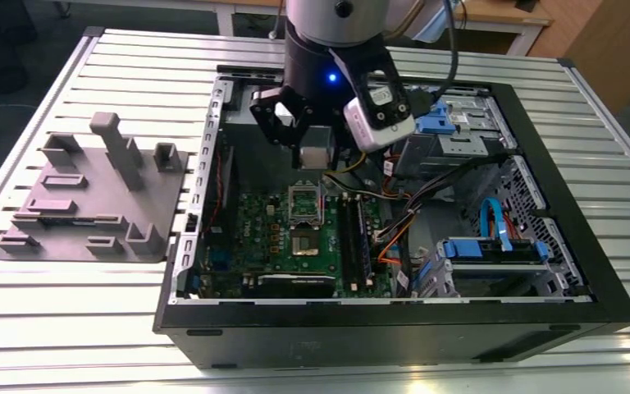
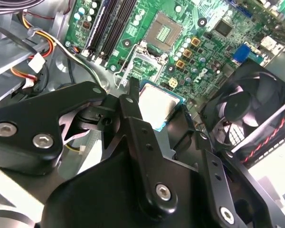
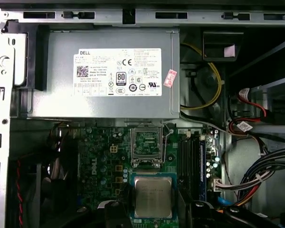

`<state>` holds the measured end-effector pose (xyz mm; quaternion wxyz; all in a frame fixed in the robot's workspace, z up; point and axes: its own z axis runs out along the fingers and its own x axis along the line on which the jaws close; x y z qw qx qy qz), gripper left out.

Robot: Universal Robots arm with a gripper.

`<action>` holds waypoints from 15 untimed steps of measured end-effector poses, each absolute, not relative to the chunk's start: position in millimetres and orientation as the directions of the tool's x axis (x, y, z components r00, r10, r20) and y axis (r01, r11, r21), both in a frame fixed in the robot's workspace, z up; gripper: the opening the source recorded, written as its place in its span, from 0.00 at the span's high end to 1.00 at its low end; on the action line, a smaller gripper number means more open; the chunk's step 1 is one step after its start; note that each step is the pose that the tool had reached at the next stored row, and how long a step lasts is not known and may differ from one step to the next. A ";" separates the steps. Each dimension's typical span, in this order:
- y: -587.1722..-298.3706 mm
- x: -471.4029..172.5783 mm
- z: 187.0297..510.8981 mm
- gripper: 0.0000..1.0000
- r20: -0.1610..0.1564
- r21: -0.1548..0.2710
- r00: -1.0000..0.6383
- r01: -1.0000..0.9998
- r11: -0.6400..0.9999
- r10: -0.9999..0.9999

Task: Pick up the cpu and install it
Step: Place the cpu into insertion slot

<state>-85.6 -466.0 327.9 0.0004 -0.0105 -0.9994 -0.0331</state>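
Observation:
My gripper (image 1: 312,156) hangs inside the open computer case (image 1: 403,324), shut on the cpu (image 3: 153,197). The cpu is a small flat square chip with a silver-grey top and a blue-green rim. Black fingers (image 3: 115,210) clamp it on two opposite edges. In the second wrist view the cpu (image 2: 156,107) is held level above the green motherboard (image 2: 213,52). The open socket (image 2: 164,31) lies a short way beyond it, with its raised load plate (image 2: 142,64) in between. In the exterior view the gripper is above the back end of the socket area (image 1: 308,240).
A big grey metal box with a white label (image 3: 104,71) sits behind the socket. Memory slots (image 3: 190,161) and cable bundles (image 1: 446,189) lie at the exterior view's right, a black fan (image 2: 247,114) at its left. A grey block fixture (image 1: 91,197) stands outside the case.

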 end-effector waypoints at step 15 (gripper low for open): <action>-466.8 -85.6 325.8 0.53 0.002 0.066 -1.000 0.021 0.998 0.021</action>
